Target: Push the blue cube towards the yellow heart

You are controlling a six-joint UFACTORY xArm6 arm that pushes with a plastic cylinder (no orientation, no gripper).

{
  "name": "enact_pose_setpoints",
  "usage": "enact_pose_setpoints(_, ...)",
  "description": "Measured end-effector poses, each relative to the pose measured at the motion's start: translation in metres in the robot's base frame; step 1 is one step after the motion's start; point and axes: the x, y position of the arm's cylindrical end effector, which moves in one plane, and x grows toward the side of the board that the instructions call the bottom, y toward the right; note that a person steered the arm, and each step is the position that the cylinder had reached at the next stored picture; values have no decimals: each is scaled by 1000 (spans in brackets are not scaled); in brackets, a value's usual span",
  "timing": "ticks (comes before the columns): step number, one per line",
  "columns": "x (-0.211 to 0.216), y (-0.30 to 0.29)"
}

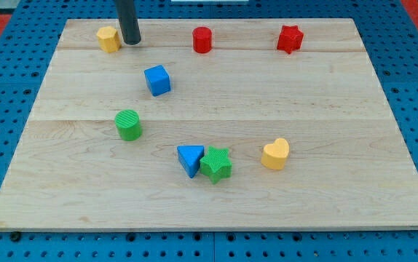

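Note:
The blue cube (157, 80) sits on the wooden board at the upper left of centre. The yellow heart (275, 154) lies at the lower right of centre, far from the cube. My tip (130, 41) rests near the board's top edge, above and slightly left of the blue cube, clear of it. It stands just right of a yellow hexagonal block (108, 38).
A red cylinder (202, 39) and a red star (290, 38) sit along the top. A green cylinder (129, 125) is below the cube. A blue triangle (190, 159) touches a green star (215, 164) between cube and heart. The board (355, 109) lies on blue pegboard.

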Motion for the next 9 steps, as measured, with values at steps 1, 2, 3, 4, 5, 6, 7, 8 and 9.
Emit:
enact_pose_setpoints(1,8,3)
enact_pose_setpoints(2,59,10)
enact_pose_setpoints(3,87,41)
enact_pose_setpoints(4,136,53)
enact_pose_setpoints(5,162,99)
enact_pose_setpoints(6,189,151)
enact_pose_setpoints(7,236,162)
enact_pose_setpoints(8,258,171)
enact_pose_setpoints(9,280,180)
